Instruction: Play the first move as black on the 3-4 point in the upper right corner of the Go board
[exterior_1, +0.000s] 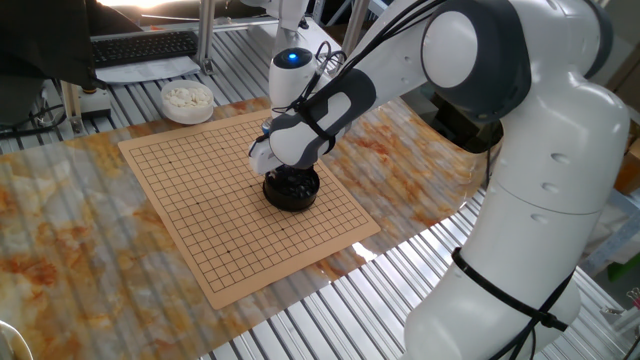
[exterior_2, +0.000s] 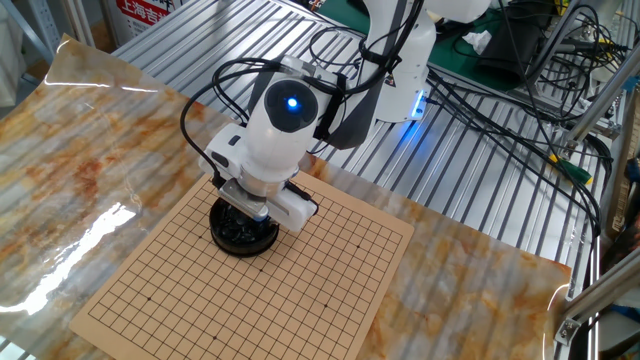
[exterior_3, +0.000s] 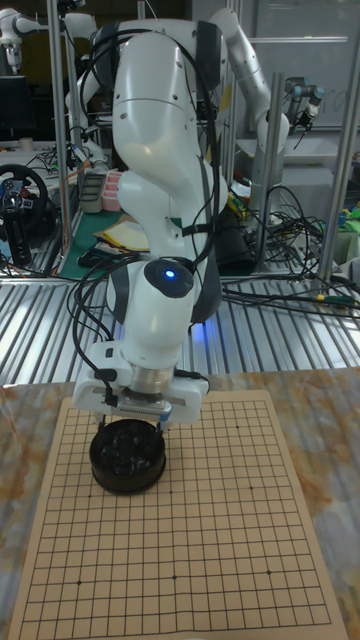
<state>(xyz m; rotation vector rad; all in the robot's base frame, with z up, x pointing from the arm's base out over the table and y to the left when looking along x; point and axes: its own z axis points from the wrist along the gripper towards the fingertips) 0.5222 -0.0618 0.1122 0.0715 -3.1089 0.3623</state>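
Right now the claw (exterior_3: 133, 425) hangs directly over the black bowl (exterior_3: 126, 462) on the Go board (exterior_2: 300, 290), reaching down into it — the black stones (exterior_3: 122, 449) lie heaped in that bowl just beneath the fingers. Whether the claw is clenched or released cannot be told — the wrist hides its fingertips.

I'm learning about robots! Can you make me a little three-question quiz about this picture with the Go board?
1. True or false: stones are already placed on the Go board.
2. What is the gripper directly over? A) black bowl B) white bowl C) keyboard
3. Fill in: the white bowl sits ___ the board.

Key: 1 false. 2 A. 3 off (beside the middle of an edge).
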